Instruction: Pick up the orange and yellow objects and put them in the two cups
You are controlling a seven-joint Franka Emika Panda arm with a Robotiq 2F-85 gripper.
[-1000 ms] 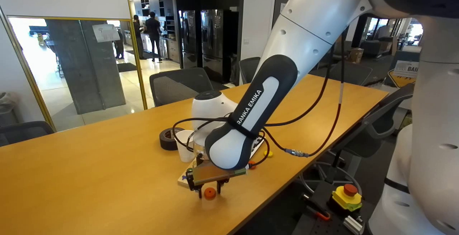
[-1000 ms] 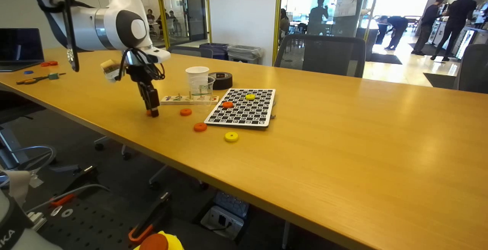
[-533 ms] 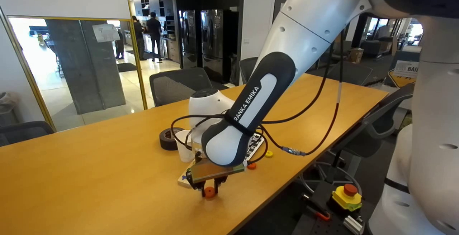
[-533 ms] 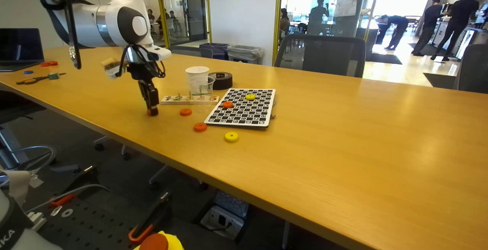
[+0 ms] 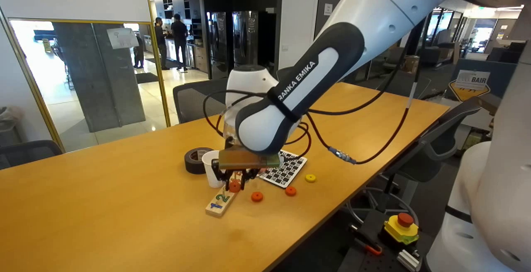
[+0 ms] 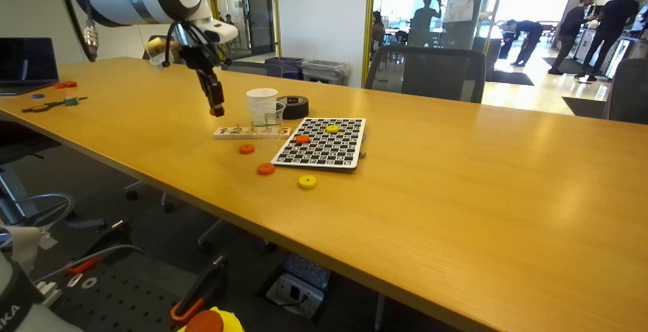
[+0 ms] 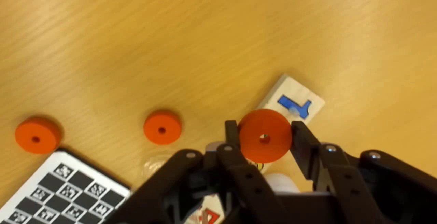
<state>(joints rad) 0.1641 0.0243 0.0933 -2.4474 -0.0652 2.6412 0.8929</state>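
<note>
1 orange disc [image 7: 265, 126], round, 1 central hole: gripped in my claw [image 7: 265, 133], above the worktop [image 5: 124, 205]. Behind it, wrist view: 1 wooden strip [image 7: 298, 92], marked 1 in blue. On the worktop: 1 white cup [image 6: 258, 97], 1 clear cup [image 6: 271, 122], upright. On my arm [image 5: 298, 81], white lettering: "RANKA EMIKA". Background sign [image 5: 472, 85]: "BAIR".

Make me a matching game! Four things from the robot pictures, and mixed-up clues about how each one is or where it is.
Things:
1. jaws
2. laptop
3. white cup
4. number strip

Clues:
A. standing beside the black tape roll
B. closed on an orange disc
C. marked with a blue 1
D. dark screen

Pairs: 1-B, 2-D, 3-A, 4-C
</note>
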